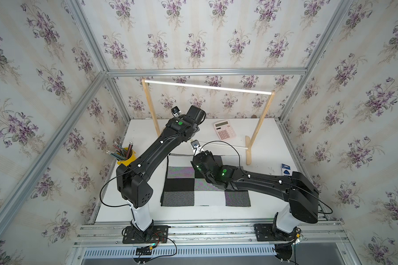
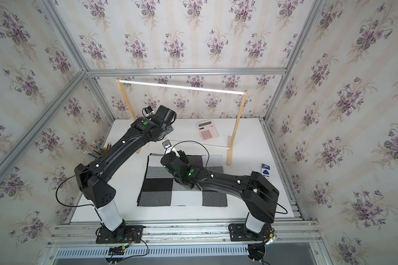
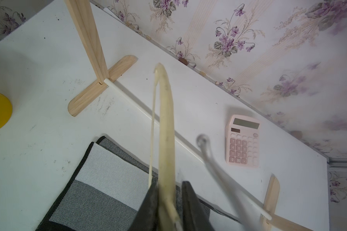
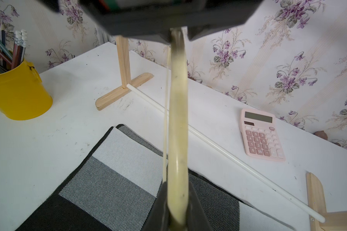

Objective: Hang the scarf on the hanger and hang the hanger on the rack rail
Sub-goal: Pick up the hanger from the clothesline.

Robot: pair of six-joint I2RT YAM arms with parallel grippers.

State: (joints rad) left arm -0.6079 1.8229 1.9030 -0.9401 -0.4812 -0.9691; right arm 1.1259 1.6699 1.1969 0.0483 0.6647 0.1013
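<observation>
Left gripper (image 3: pixel 169 183): held high, far side, closed on hanger (image 4: pixel 178 104).
Right gripper (image 4: pixel 177 183): held over scarf (image 1: pixel 184 188), clamped on hanger.

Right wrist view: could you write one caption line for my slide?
The right gripper holds the hanger above the flat scarf, its far end inside the left gripper.

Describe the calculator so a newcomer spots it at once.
Start at the white table, then the wooden rack at its back. The calculator lies flat between the rack's low rod and the wall; it is the only pink thing.
</observation>
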